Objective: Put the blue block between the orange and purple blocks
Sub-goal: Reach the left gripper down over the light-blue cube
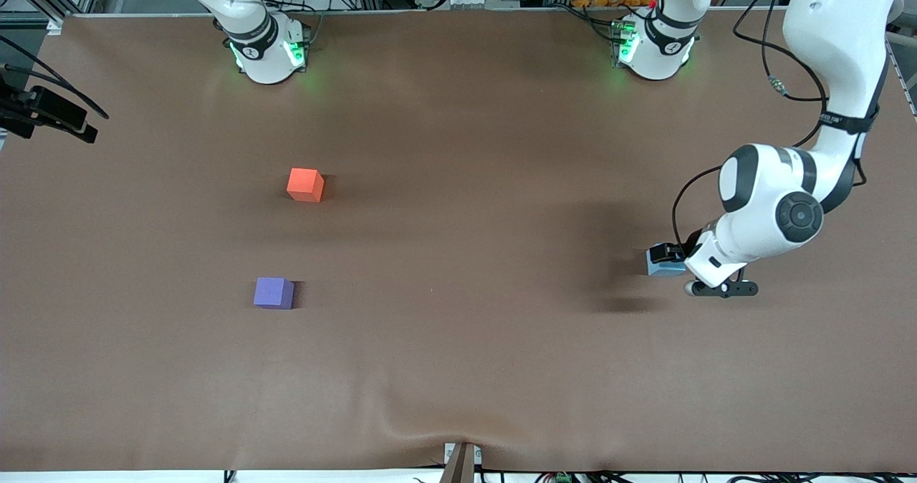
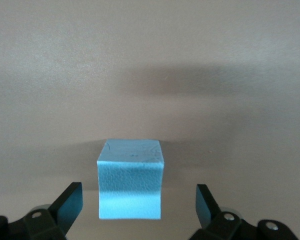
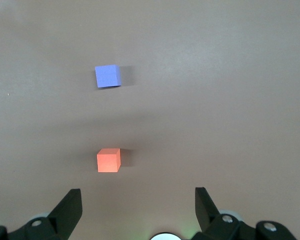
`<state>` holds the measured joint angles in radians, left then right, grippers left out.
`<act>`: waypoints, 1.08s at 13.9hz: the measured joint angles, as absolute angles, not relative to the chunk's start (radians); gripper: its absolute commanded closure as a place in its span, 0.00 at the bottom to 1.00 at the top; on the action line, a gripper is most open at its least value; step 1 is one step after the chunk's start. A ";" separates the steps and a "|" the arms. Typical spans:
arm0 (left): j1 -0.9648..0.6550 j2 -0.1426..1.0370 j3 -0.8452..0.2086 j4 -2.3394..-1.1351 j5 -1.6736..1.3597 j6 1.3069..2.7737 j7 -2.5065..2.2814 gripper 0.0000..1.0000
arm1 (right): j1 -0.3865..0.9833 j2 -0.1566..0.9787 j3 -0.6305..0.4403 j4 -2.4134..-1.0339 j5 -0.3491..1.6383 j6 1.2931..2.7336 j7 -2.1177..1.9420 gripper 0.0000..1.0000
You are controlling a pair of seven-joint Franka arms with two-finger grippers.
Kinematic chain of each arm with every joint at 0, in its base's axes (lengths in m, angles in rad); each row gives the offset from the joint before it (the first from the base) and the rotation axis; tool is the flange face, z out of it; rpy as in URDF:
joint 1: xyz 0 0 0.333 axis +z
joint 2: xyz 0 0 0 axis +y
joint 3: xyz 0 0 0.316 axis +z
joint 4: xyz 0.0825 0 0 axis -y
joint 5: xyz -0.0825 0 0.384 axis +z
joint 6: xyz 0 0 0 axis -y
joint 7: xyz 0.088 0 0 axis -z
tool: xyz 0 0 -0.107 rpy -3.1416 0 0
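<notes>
The light blue block (image 1: 662, 267) (image 2: 130, 185) rests on the brown table toward the left arm's end. My left gripper (image 1: 669, 259) (image 2: 138, 200) is above it and open, one finger (image 2: 70, 202) on each side with a gap to the block. The orange block (image 1: 305, 184) (image 3: 109, 160) and the purple block (image 1: 274, 292) (image 3: 108, 76) stand apart toward the right arm's end, the purple one nearer the front camera. My right gripper (image 3: 138, 200) waits open and empty, high over the table by its own base; the front view shows part of it.
The brown table cover (image 1: 458, 368) bulges in a wrinkle at its front edge, by a small bracket (image 1: 461, 463). My black right gripper (image 1: 44, 114) juts in at the right arm's end. Both robot bases (image 1: 266, 51) (image 1: 653, 47) stand along the table's back edge.
</notes>
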<state>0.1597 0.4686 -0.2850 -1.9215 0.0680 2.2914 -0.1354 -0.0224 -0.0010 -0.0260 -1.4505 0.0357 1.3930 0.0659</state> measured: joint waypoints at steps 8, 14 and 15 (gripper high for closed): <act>0.162 0.515 -0.279 -1.922 0.088 2.321 -0.135 0.00 | -0.022 -0.001 -0.026 -1.450 0.036 1.393 0.066 0.00; 0.162 0.534 -0.278 -1.924 0.088 2.322 -0.135 0.66 | -0.023 -0.001 -0.026 -1.450 0.036 1.393 0.066 0.00; 0.162 0.536 -0.278 -1.925 0.095 2.322 -0.134 0.93 | -0.023 -0.001 -0.026 -1.450 0.036 1.393 0.066 0.00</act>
